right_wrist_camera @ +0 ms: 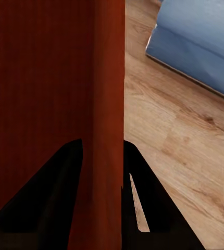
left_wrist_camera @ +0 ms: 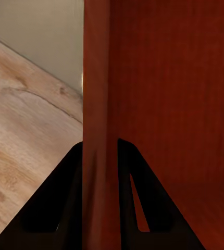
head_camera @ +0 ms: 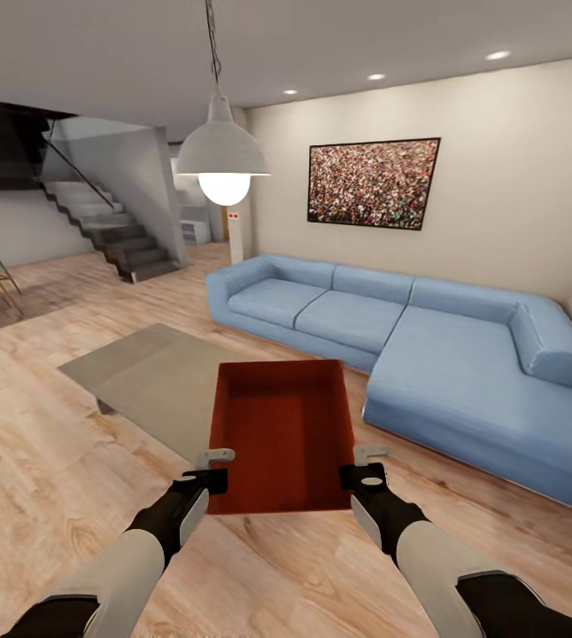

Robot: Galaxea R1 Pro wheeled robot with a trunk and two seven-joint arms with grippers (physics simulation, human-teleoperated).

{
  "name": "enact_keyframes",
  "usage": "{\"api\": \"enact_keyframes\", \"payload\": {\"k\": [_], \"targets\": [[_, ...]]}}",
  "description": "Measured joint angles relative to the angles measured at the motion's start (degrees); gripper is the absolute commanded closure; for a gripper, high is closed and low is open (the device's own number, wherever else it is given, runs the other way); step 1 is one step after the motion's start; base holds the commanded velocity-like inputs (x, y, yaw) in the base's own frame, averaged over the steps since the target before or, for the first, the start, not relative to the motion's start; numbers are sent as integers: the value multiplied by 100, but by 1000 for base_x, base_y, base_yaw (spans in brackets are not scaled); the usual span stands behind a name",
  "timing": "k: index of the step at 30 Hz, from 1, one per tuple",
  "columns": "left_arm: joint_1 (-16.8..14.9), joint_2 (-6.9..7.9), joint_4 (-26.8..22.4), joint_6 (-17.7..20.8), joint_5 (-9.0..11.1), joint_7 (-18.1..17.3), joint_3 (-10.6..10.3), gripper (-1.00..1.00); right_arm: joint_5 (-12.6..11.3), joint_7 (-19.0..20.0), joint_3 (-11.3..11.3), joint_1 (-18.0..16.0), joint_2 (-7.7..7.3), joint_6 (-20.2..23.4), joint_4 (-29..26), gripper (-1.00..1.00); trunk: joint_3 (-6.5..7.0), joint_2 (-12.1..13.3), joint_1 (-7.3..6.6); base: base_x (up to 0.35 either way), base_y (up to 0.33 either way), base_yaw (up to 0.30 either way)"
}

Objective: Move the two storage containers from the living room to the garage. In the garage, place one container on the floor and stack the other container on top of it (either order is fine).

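Seemingly empty red-orange container [head_camera: 286, 430] aloft.

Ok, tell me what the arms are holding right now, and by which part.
One red container, carried by both tools. The left tool is shut on its left side wall, the right tool on its right side wall, both near the end closest to the robot.

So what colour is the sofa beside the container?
Light blue sofa, clearest in the head view.
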Motion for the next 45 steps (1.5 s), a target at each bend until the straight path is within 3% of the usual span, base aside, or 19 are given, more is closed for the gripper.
{"api": "enact_keyframes", "payload": {"k": [45], "targets": [[0,0,1,-2,-1,-1,1,100,0,-1,1,0,-1,0,0,100,0,0,0,0,0,270]]}}
